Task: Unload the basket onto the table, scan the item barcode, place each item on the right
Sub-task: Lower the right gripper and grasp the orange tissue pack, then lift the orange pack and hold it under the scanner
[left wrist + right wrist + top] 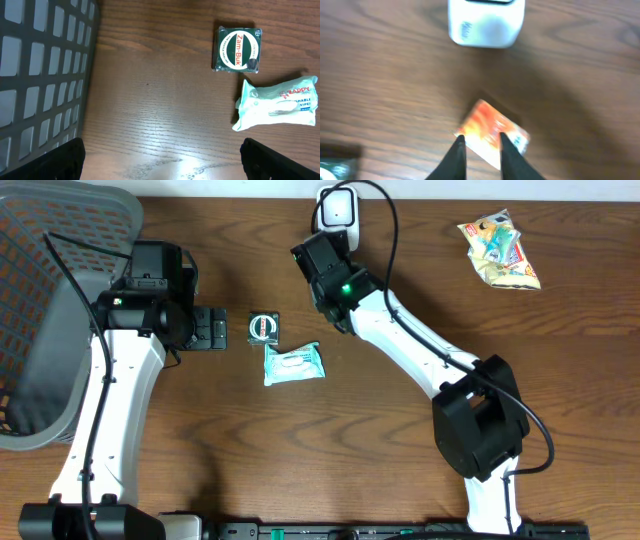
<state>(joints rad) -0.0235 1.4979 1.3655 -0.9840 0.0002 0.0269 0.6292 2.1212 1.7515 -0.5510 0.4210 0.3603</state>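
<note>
Right gripper (481, 142): at orange packet (490, 122) near white scanner (486, 22)
Left gripper (162, 162): jaws wide apart over wooden table (150, 100), beside Zam-Buk tin (238, 49)

Right wrist view is all smear; the orange packet (492, 132) shows no readable print; whether the right pincer (481, 144) truly clamps it, can't tell; white scanner (486, 25) is cropped at the top; overhead, the arm hides that packet; the wipes pack (277, 102) lies just inside the right edge.
</note>
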